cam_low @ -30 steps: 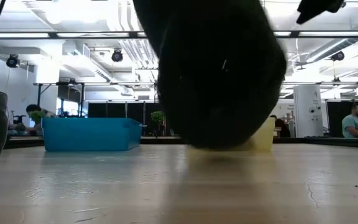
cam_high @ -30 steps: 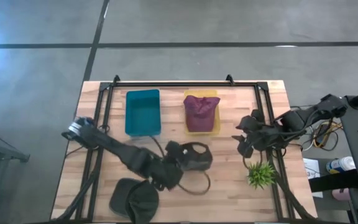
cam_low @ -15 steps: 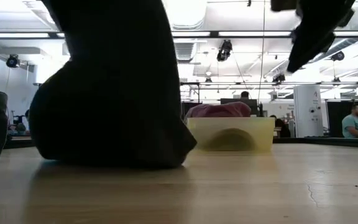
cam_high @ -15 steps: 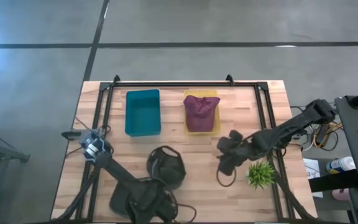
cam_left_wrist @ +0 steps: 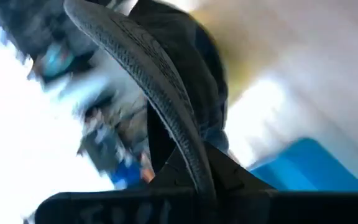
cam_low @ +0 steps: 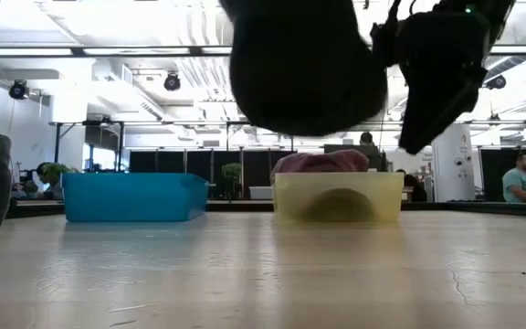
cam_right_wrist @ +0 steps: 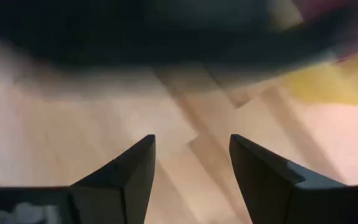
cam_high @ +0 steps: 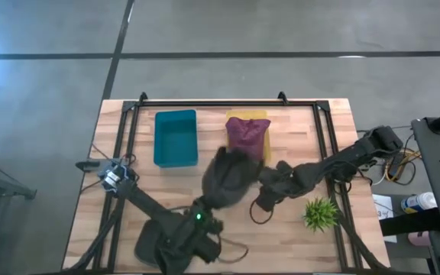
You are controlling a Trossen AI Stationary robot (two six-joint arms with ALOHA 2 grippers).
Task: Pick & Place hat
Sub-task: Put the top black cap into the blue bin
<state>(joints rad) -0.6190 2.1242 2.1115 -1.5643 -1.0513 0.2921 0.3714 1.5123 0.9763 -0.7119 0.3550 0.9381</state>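
Note:
A dark hat (cam_high: 231, 177) hangs in the air over the table's middle, in front of the yellow bin (cam_high: 260, 156); the low view shows this hat (cam_low: 304, 64) clear of the tabletop. My left gripper (cam_high: 209, 206) is shut on it from the near side. My right gripper (cam_high: 260, 195) is open just right of the hat, its fingers (cam_right_wrist: 129, 171) pointing toward it over bare wood. A maroon hat (cam_high: 244, 134) lies in the yellow bin. A second dark hat (cam_high: 155, 243) rests on the table near the near-left edge. My left gripper (cam_left_wrist: 191, 183) pinches the dark hat by its stitched brim edge (cam_left_wrist: 166, 118), which runs between the two fingers. It comes from the table's near side, slanting upward. The hat is lifted clear of the table, and its crown (cam_left_wrist: 191, 56) stands beyond the fingers.
A teal bin (cam_high: 176, 137) stands left of the yellow bin at the far side. A small green plant (cam_high: 321, 212) sits near the right edge, close to my right arm. A black frame (cam_high: 228, 101) borders the table. People show in the room beyond.
My left gripper swung the dark hat toward the table's near-left side, down onto or just above the wood, then lifted it clear and carried it back toward the yellow bin. My right gripper moved steadily toward the table's left, closing in on the hat.

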